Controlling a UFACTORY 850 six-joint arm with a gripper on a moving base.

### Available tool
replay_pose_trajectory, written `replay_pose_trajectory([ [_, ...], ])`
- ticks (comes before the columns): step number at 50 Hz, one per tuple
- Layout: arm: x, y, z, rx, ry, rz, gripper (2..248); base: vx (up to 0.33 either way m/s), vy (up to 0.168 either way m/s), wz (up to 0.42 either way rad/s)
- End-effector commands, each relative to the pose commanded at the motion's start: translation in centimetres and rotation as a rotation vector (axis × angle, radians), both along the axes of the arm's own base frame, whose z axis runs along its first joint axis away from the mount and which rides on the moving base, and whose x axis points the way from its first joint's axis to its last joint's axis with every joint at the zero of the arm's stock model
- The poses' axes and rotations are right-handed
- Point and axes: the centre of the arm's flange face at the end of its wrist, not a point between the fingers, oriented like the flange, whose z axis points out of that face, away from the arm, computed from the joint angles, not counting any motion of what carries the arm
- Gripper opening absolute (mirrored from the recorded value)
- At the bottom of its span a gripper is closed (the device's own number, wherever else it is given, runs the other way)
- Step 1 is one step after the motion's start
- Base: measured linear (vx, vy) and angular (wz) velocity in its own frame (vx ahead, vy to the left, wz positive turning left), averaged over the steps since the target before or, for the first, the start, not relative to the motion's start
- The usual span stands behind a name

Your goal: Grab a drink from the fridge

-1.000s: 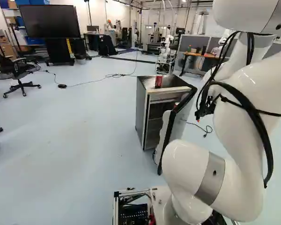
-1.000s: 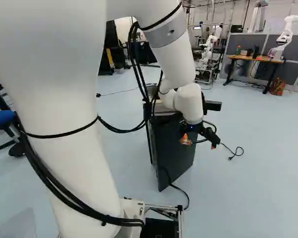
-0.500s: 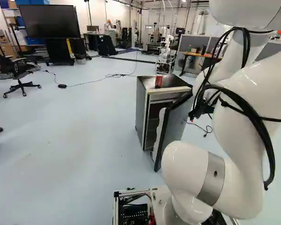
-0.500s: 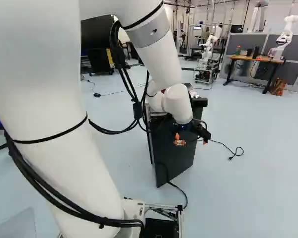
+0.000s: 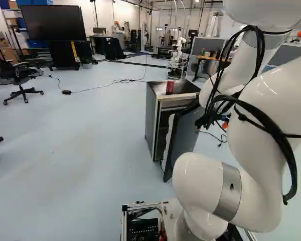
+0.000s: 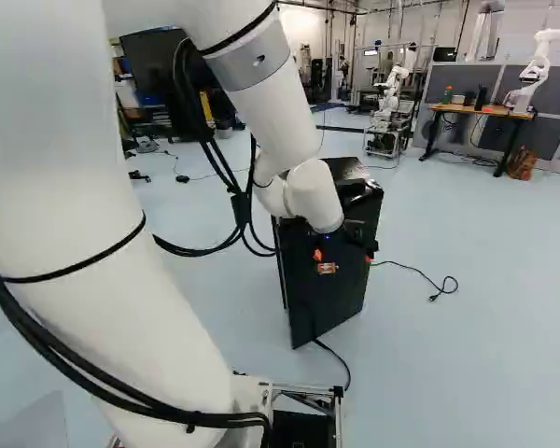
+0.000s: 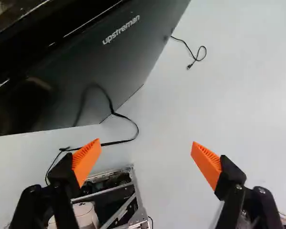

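White arm (image 6: 103, 187) cut off, fridge door (image 6: 310, 303) partly hidden

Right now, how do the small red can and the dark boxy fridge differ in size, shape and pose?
Size: the small red can is far smaller than the dark boxy fridge.
Shape: can is a cylinder, fridge a box with its dark door open.
Support: can stands on the fridge's top, fridge on the pale floor.
Shared: both upright.

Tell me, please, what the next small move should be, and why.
Probably nudge the door towards the fridge: it stands ajar, the open, empty gripper is by its outer face, and a red can stands on top.
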Motion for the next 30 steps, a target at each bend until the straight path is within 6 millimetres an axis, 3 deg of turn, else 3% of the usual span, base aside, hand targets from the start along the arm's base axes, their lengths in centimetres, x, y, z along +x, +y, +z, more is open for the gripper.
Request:
replay_pose_trajectory([
  [30,1.8,5.1,0.0,-0.013,-0.013,0.164,247,0.0,0.0,0.0],
])
